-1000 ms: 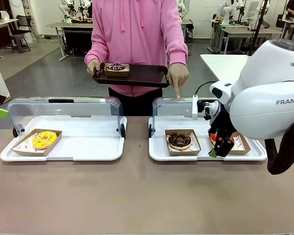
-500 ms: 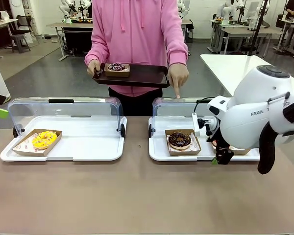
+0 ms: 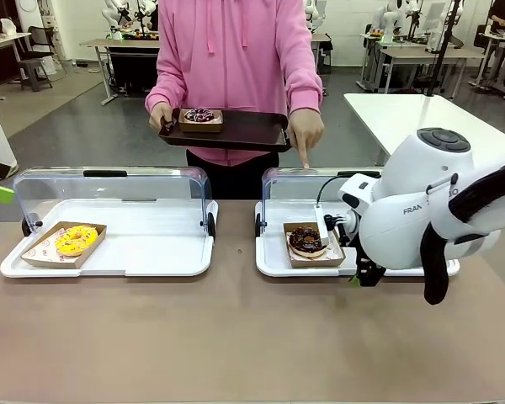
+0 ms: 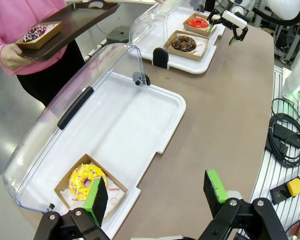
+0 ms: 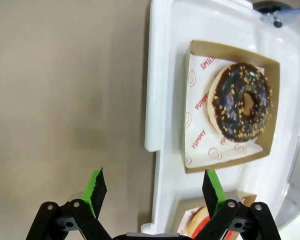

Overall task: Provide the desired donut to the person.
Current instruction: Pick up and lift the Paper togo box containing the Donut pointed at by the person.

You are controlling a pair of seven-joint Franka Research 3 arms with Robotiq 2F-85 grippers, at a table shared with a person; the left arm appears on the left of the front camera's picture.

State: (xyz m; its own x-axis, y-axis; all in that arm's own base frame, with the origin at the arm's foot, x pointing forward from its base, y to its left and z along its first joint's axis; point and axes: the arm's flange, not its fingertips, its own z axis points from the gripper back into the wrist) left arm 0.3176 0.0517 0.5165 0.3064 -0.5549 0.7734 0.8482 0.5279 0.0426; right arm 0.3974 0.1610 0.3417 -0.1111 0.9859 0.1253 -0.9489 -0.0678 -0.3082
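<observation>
Fingers (image 4: 96, 196) of left gripper (image 4: 156, 192) spread wide, empty, near left white tray (image 3: 151, 246). Its clear lid (image 3: 109, 189) raised; yellow donut (image 3: 76, 239) in cardboard box at left end. Person (image 3: 236, 50) at far side holds dark tray (image 3: 252, 135) carrying boxed sprinkled donut (image 3: 201, 115); other hand (image 3: 305, 128) points finger down over right white tray (image 3: 271, 254). Lid up there too; boxed chocolate donut (image 3: 308, 241) beside boxed red donut (image 4: 197, 22). Right gripper (image 5: 154, 187) spread wide, empty, above tray's near rim.
</observation>
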